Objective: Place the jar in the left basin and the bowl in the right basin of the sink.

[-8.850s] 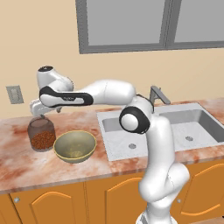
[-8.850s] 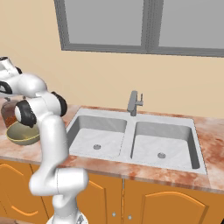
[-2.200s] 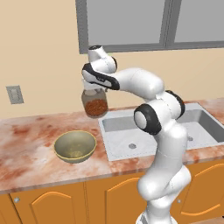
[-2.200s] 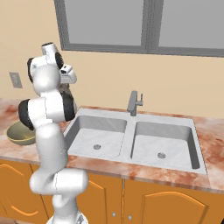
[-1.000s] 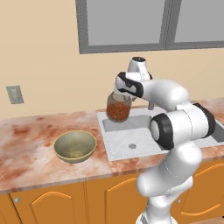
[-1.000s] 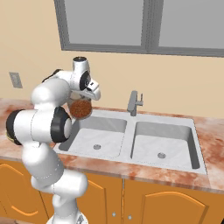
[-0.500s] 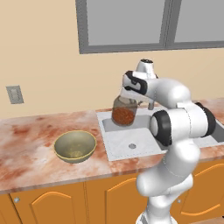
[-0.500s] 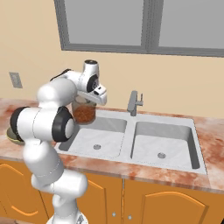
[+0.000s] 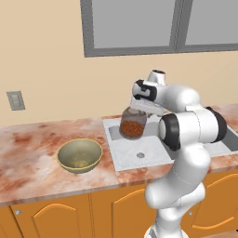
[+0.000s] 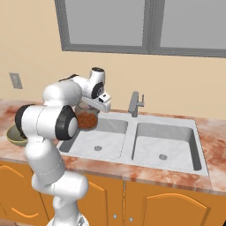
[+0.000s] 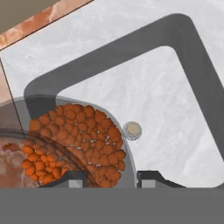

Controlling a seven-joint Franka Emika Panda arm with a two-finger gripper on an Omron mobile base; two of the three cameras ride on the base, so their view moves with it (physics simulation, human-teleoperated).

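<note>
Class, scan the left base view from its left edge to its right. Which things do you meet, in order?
Wall outlet → bowl → jar held in the tool → drain of the left basin.

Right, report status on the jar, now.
Gripper shut on jar, held above the left basin. Bowl on the counter. Nothing in the way below.

The jar (image 9: 133, 124), gripped in the claw (image 9: 138, 109), is off the desk (image 9: 32, 153) where it stood at the bowl's (image 9: 79, 155) 10 o'clock and now hangs low over the left basin (image 10: 95, 142).
</note>
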